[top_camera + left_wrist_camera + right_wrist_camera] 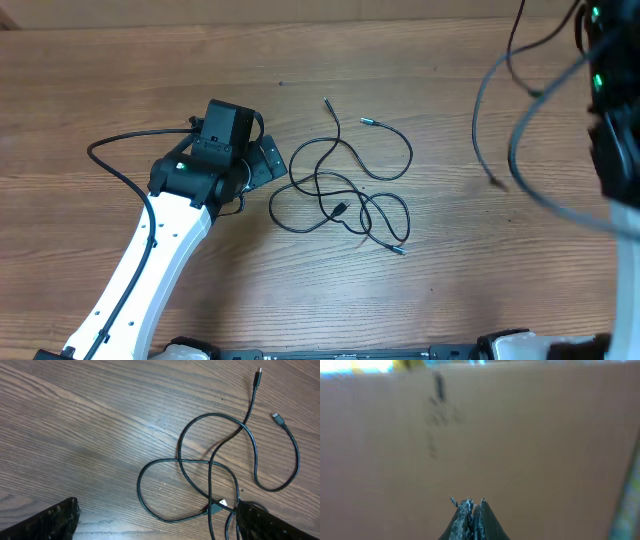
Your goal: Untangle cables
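The counter (100, 90) is brown wood grain, matt with a faint sheen. The cables (178, 450) have smooth, slightly glossy black sheathing, with plug tips (258, 371) of silvery metal. The left pincer (156, 525) has black pads (50, 521) that are rough and pitted.

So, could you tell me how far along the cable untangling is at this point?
Nothing looks done yet: the cables lie looped over one another on the table. In hand: the left fingers are spread wide at the tangle's edge, gripping nothing. The right fingers are shut and empty, away to the side. Left: all of the separating.
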Tool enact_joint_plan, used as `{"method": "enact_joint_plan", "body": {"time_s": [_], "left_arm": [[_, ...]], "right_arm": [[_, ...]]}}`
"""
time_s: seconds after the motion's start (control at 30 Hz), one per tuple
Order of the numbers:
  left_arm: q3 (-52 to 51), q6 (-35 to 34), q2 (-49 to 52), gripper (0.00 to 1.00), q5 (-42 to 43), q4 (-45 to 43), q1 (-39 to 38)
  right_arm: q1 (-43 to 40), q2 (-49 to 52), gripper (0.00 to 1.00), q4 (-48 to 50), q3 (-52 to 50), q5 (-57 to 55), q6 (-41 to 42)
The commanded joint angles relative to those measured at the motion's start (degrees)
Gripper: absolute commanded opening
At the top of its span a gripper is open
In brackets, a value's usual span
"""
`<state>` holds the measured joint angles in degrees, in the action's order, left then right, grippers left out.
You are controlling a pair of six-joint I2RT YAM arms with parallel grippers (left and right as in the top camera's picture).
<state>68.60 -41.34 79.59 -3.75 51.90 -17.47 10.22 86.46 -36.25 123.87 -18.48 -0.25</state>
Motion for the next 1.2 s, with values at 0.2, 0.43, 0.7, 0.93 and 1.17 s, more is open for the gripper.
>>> {"method": "enact_joint_plan", "body": {"time_s": [0.2,0.43,0.7,0.93,1.17], "left_arm": [[0.72,1.33,-0.85,1.0,-1.33,-0.07,0.2],[0.72,1.33,-0.85,1.0,-1.33,-0.07,0.2],[0.72,1.33,-0.85,1.0,-1.31,-0.07,0.2],[0.72,1.33,-0.85,1.0,-1.33,-0.07,0.2],[0.72,1.33,-0.85,1.0,-1.33,-0.07,0.2]], "right_arm": [[-9.66,12.57,0.04,7.26,0.63,11.43,6.71],[-11.13,20.87,0.04,16.83,0.63,14.34,10.25],[-12.28,28.68,0.04,17.99,0.59,14.34,12.48],[-14.73,34.53,0.04,17.16,0.59,14.34,13.97],[-19.04,36.83,0.04,15.47,0.59,14.34,13.97]]}}
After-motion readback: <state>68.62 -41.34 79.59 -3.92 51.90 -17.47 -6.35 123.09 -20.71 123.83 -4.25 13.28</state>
